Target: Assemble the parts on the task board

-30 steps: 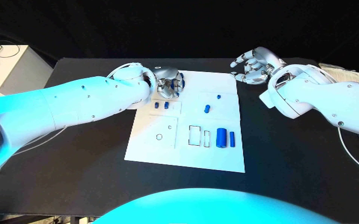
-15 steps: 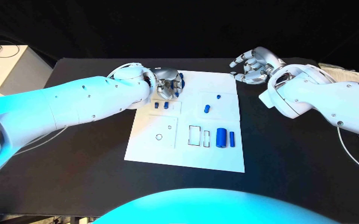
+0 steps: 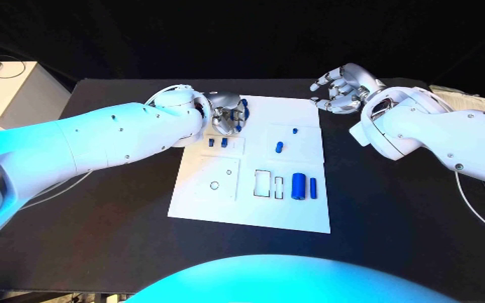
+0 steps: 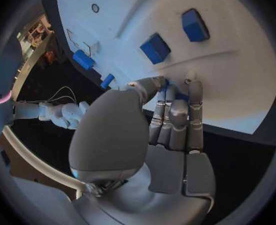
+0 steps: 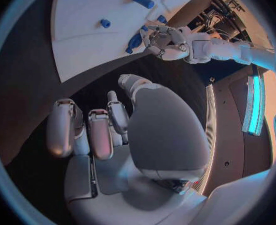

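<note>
Barely moved since before: left hand [image 3: 228, 113] still curled over task board [image 3: 303, 117] far corner, probably pinching a blue part [image 4: 165, 83]. Right hand [image 3: 342, 89] idle, spread, beside board. Next: lift cleanly, seat it.

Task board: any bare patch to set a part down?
Free: the task board's far right corner, beside the right hand, and the near strip below the big blue cylinder. Crowded: far left corner under the left hand, and the middle slots.

No readable text or labels anywhere.
</note>
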